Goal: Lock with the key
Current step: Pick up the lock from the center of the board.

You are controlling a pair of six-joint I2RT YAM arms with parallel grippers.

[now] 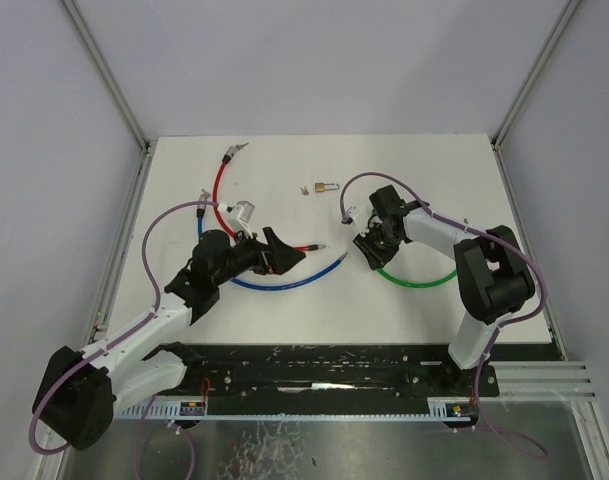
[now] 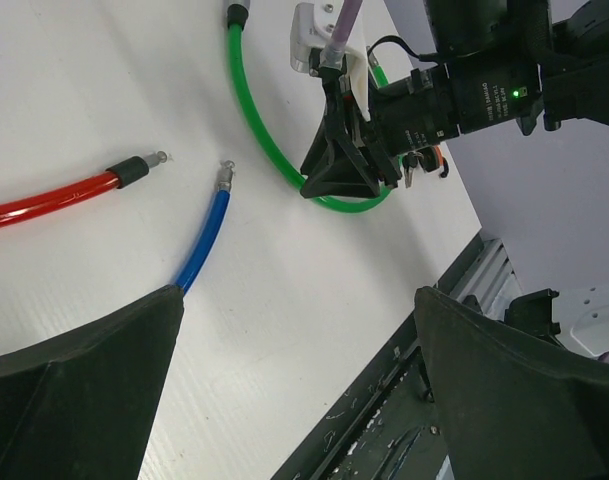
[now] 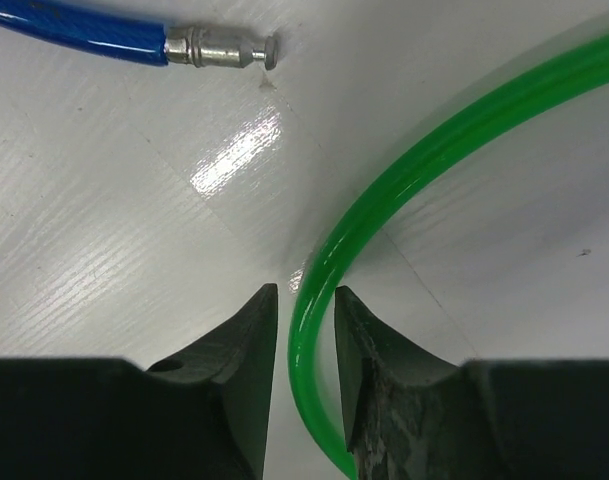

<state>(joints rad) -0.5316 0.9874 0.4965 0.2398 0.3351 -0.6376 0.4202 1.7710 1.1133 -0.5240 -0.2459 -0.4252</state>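
A small brass padlock [image 1: 327, 187] lies at the back middle of the white table, with a small silvery piece [image 1: 304, 190], apparently the key, just left of it. Both grippers are well in front of them. My right gripper [image 1: 367, 250] [image 3: 306, 292] is down at the table, its fingers straddling a curved stretch of a green cable [image 3: 434, 150] with thin gaps on both sides. My left gripper [image 1: 281, 250] [image 2: 296, 300] stands wide open over the red cable, holding nothing, near the blue cable's [image 2: 202, 240] metal end.
A red cable [image 1: 221, 190] curves from the back left towards the middle. The blue cable [image 1: 284, 282] arcs in front of the left gripper. The green cable [image 1: 416, 282] loops under the right arm. The table's front rail [image 1: 334, 362] runs along the near edge.
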